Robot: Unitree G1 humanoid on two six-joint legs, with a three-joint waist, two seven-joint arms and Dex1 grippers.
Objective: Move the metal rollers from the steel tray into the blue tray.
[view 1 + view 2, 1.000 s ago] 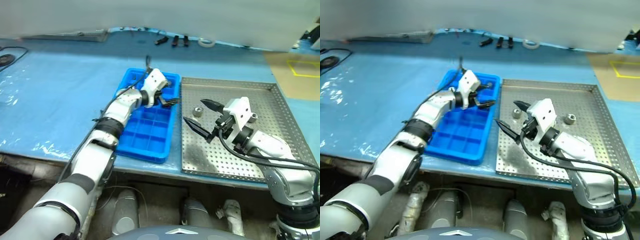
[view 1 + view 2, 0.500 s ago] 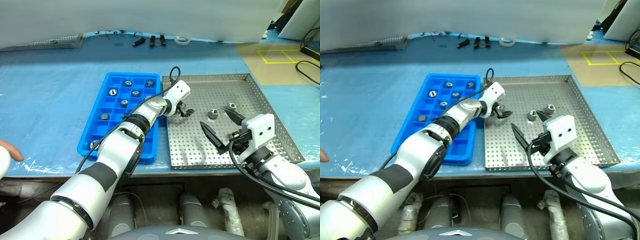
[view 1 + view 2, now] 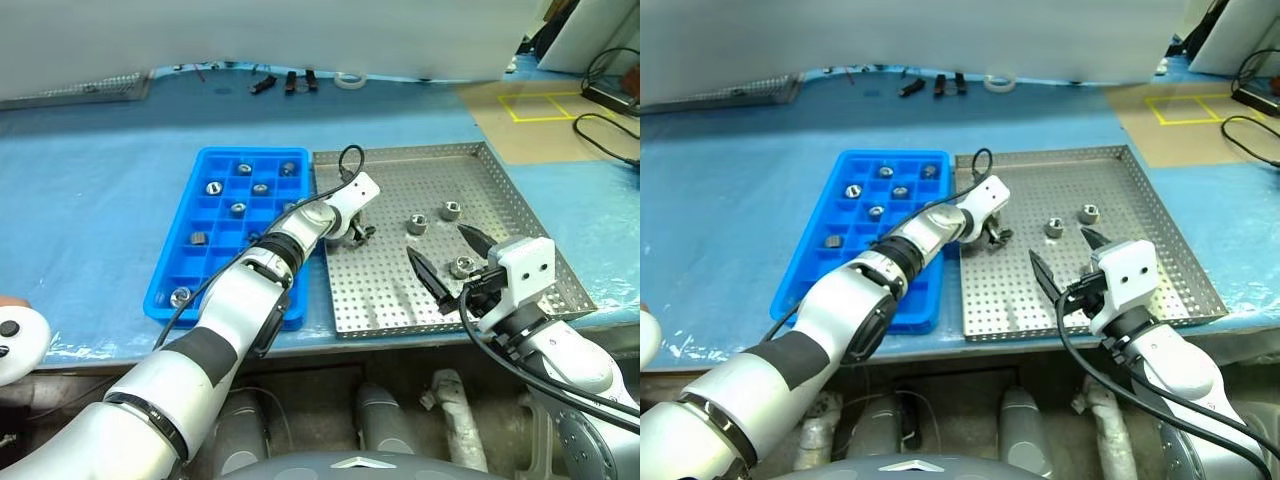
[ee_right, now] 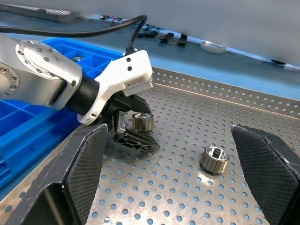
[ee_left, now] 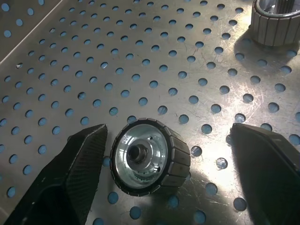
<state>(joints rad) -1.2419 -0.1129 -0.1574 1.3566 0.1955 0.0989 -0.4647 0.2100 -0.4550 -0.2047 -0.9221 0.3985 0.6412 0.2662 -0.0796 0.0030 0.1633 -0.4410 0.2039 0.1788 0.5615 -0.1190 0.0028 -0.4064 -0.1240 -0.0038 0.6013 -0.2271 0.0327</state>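
The steel tray (image 3: 500,195) lies right of the blue tray (image 3: 225,270) on the table. My left gripper (image 3: 358,233) is low over the steel tray's left part, open. One of the metal rollers (image 5: 150,157) lies on its side between the fingers, close to one finger (image 5: 79,159) and well apart from the other. Three more rollers (image 3: 417,225) (image 3: 450,210) (image 3: 461,266) sit on the perforated floor. Several rollers (image 3: 238,209) lie in the blue tray's compartments. My right gripper (image 3: 437,244) hovers open and empty above the steel tray's near part.
Blue sheeting covers the table. Small dark tools (image 3: 290,80) and a tape ring (image 3: 348,80) lie at the far edge. A white rounded device (image 3: 15,338) shows at the near left edge. Yellow floor markings (image 3: 530,105) and cables are at the far right.
The view has swung. My left gripper crossed from over the blue tray to the steel tray and sank around a roller. My right gripper drew back toward the tray's near edge.
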